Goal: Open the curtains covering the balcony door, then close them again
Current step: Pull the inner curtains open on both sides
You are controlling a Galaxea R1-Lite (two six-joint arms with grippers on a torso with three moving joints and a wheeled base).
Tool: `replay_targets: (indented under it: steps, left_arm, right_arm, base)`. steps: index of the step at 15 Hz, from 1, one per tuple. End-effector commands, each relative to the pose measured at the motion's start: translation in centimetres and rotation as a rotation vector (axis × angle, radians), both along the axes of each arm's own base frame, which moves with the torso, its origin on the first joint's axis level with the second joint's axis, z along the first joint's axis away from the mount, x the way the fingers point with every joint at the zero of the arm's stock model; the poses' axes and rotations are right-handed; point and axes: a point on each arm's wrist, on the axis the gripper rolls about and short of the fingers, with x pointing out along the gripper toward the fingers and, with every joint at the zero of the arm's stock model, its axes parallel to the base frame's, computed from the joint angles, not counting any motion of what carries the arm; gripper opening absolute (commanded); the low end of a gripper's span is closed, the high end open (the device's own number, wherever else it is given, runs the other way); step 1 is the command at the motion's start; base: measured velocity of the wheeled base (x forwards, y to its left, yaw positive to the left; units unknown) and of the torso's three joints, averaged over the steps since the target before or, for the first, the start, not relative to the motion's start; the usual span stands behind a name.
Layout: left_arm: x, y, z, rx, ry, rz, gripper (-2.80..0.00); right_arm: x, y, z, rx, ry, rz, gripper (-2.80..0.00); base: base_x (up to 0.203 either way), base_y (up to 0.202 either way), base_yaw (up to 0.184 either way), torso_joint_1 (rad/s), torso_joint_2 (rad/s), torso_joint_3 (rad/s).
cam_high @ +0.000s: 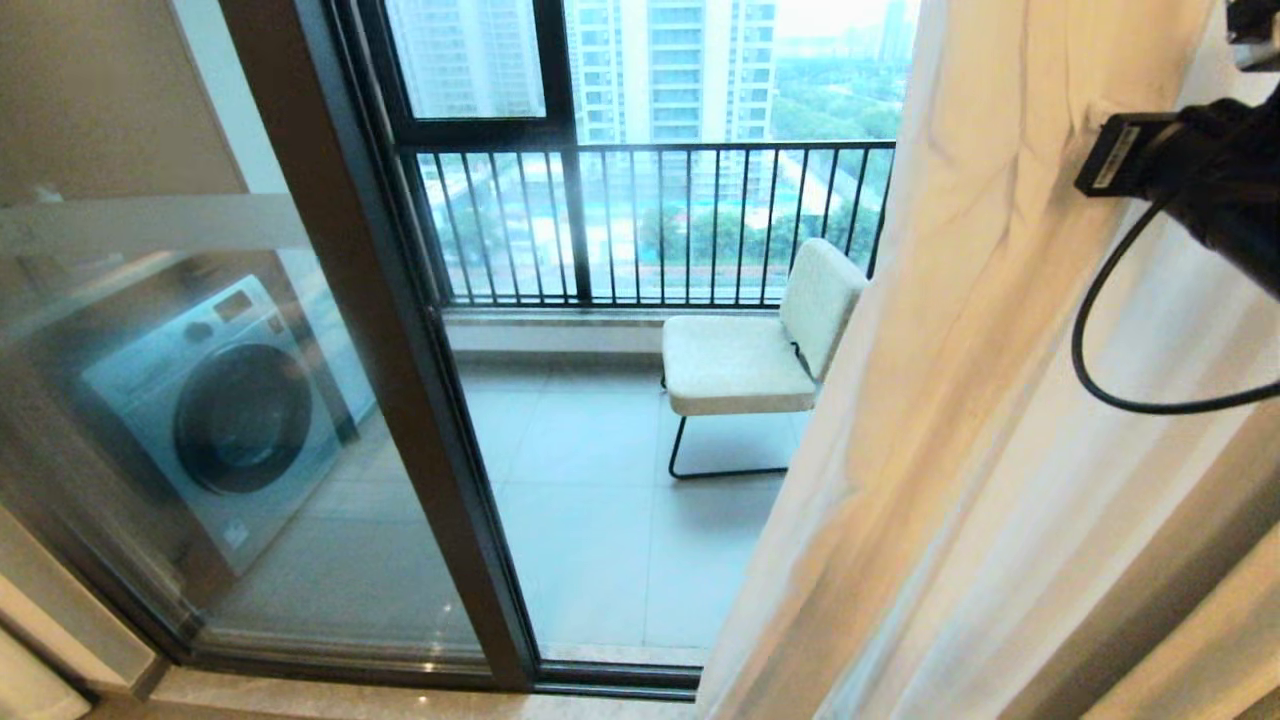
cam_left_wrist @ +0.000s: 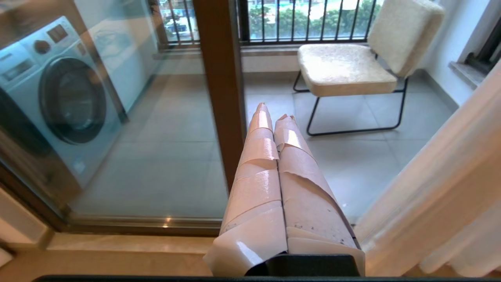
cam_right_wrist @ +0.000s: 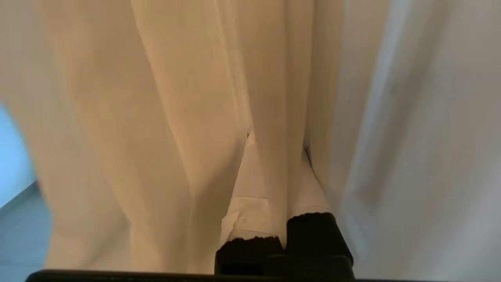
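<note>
Two layers of curtains [cam_high: 960, 420] hang bunched along the right side of the head view, cream cloth outermost and a paler, thinner layer behind it. Their free edge runs diagonally from the upper right down to the sill, leaving the glass to its left uncovered.

The balcony door [cam_high: 400, 330] shows a thick dark upright between two glass panels; its bottom track runs along the lower edge of the view.

The right gripper [cam_right_wrist: 276, 156] sits within the curtain folds, fingers [cam_right_wrist: 250, 184] pinched closed on a pleat of cream cloth that passes between them. In the head view only the black wrist housing and a looping black cable [cam_high: 1090, 340] show at the upper right, pressed against the cloth.

The left gripper [cam_left_wrist: 274, 113] is closed on nothing, its tape-wrapped fingers [cam_left_wrist: 266, 156] touching along their length, pointing toward the door upright and clear of the cloth.

Beyond the glass: a tiled balcony floor, a white cushioned chair [cam_high: 750, 350] on a thin black frame, a front-loading washing machine [cam_high: 220, 410] behind the left panel, and a black railing [cam_high: 640, 220] under a smaller window.

A label on the wrist housing is too small to read.
</note>
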Motion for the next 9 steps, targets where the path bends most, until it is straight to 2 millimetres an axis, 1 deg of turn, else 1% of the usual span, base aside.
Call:
replay_targets:
  steps: [1,6,7,9]
  left_arm:
    - [-0.01,0.0,0.01,0.0,-0.001,0.002,-2.8]
    - [-0.01,0.0,0.01,0.0,-0.001,0.002,-2.8]
    - [-0.01,0.0,0.01,0.0,-0.001,0.0,-2.8]
    - [-0.01,0.0,0.01,0.0,-0.001,0.0,-2.8]
  right_arm:
    - [0.07,0.06,-0.06,-0.001,0.0,0.001,-2.8]
    - [0.22,0.08,-0.2,-0.001,0.004,0.001,-2.8]
    - [0.22,0.08,-0.2,-0.001,0.004,0.001,-2.8]
    - [0.27,0.08,-0.29,-0.002,0.007,0.001,-2.8]
  base:
    - [0.0,-0.203,0.001,0.002,0.0,0.001]
    - [-0.004,-0.193,0.001,0.003,0.0,-0.001]
    - [-0.076,-0.196,0.009,0.002,0.0,-0.001]
    - [-0.102,-0.11,0.003,0.005,0.0,0.003]
